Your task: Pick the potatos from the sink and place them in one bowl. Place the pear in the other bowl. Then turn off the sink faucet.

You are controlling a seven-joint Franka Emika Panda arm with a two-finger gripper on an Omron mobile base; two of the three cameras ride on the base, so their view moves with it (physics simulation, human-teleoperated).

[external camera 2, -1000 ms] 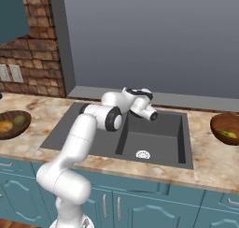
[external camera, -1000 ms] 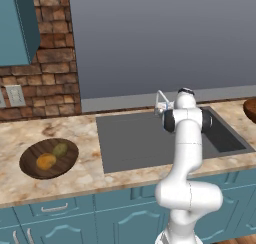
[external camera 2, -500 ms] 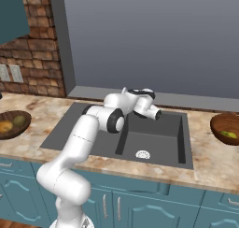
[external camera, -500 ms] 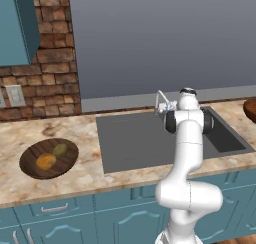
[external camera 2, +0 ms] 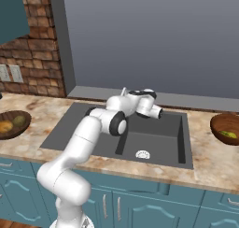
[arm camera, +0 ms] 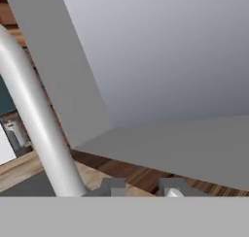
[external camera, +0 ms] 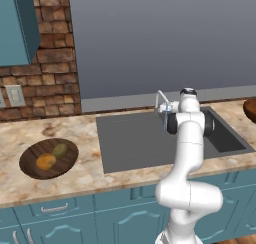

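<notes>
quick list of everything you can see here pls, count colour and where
potatos: two, one golden-orange, one olive-green, in the dark bowl
dark wooden bowl: one, dark brown, counter left of the sink
reddish wooden bowl: one, reddish-brown, counter right of the sink
pear: one, yellow-green, in the reddish bowl
sink: one, dark grey, set in the counter
faucet: one, silver-grey, back edge of the sink
wall outlets: two, pale, on the brick wall
gripper: one, at the faucet, jaws open

White arm's wrist edged slightly to the right, end effector (arm camera: 141, 190) nudged a touch along the slim silver-grey arched faucet spout (external camera: 161, 99) just beside it, no other shift visible.
</notes>
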